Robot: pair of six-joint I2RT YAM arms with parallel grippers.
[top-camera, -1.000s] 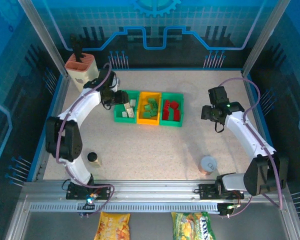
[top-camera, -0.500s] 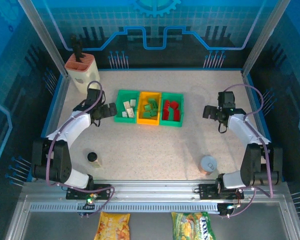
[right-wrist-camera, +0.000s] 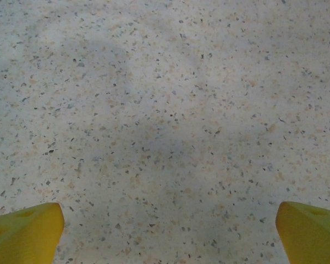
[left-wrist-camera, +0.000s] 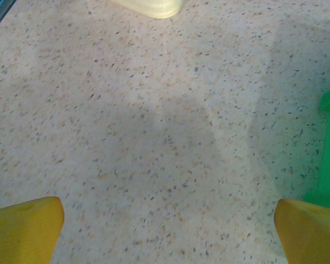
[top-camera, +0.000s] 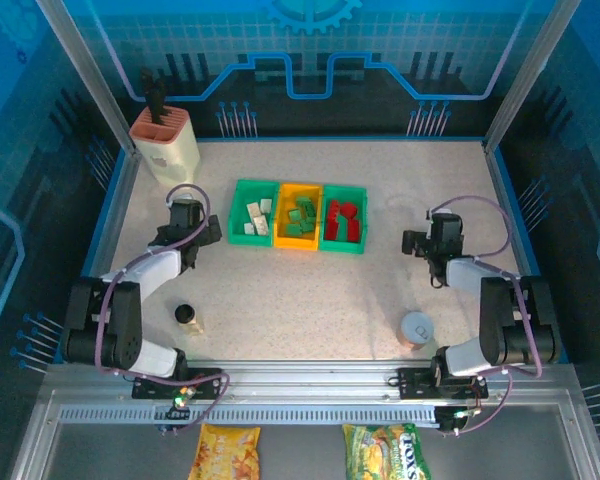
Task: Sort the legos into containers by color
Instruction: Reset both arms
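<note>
On the speckled table (top-camera: 310,290) the three joined containers (top-camera: 298,247) sit in a row between the two arms. The left gripper (top-camera: 210,232) hangs just beside the left green bin (top-camera: 242,238) and the right gripper (top-camera: 412,242) well apart to the right. Both have their jaws spread wide with nothing but bare table between the yellow fingertips (left-wrist-camera: 25,228). The legos lie inside the bins: cream-white ones (top-camera: 257,218) in the left green bin, green ones (top-camera: 302,218) in the yellow-orange bin and red ones (top-camera: 344,216) in the right green bin, so the sorting looks done. Such bricks are likely light, rigid and smooth-sided. They are best pinched across two flat opposite walls, below the studs. A brick lying close against a bin wall or a neighbour would leave little room for a finger.
</note>
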